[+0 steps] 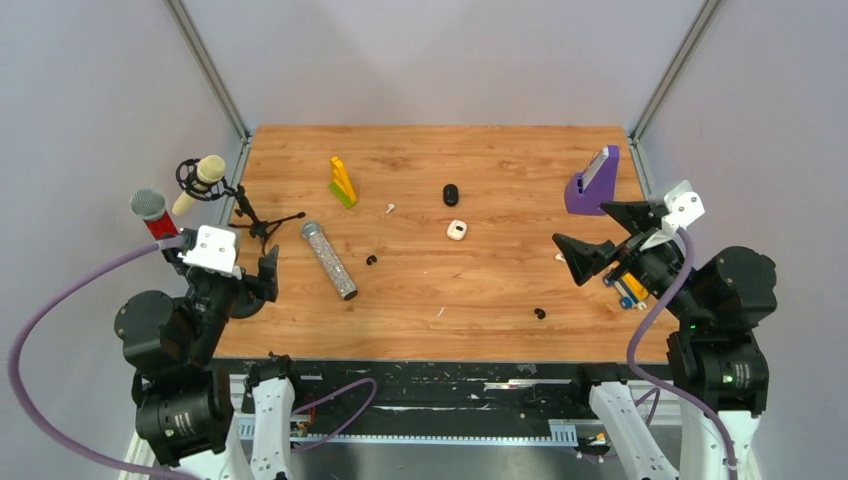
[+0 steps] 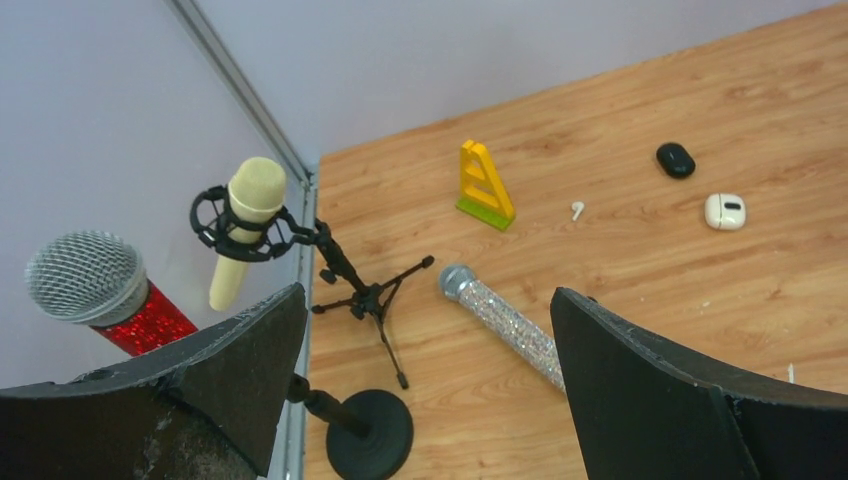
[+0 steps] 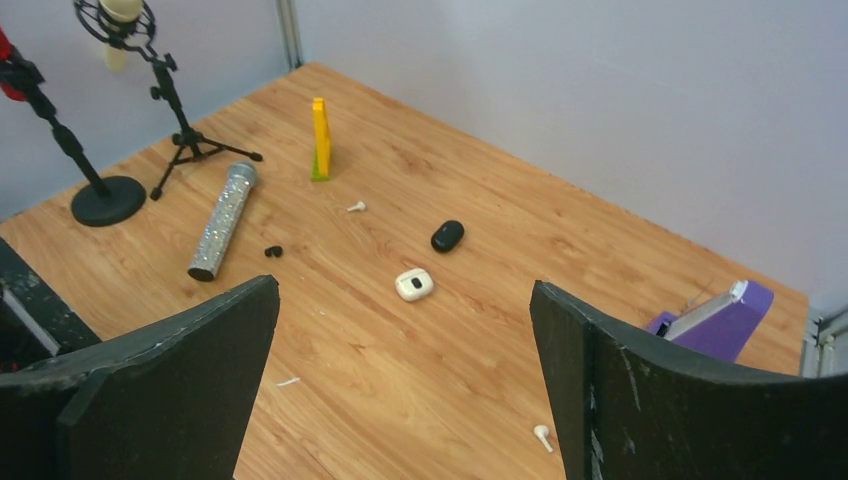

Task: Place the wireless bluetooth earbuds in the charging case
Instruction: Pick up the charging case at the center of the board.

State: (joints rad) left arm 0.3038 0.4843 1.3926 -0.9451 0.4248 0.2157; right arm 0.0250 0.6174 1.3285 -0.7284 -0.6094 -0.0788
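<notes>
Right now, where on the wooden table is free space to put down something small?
Bare wood lies along the far edge between the yellow triangular block and the purple stand, and between the small white case and the white stemmed earbud on the right. The left side is crowded: the black tripod microphone stand and the silver glitter microphone.

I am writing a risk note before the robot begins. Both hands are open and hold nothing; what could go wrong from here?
1. The buds are tiny and scattered, such as the white bud and the black bud; the wide left hand or right hand may flick one away instead of pinching it.
2. The white sliver resembles a white bud and could be picked by mistake.
3. The black bud lies near the glitter microphone, which an arm might knock.
</notes>
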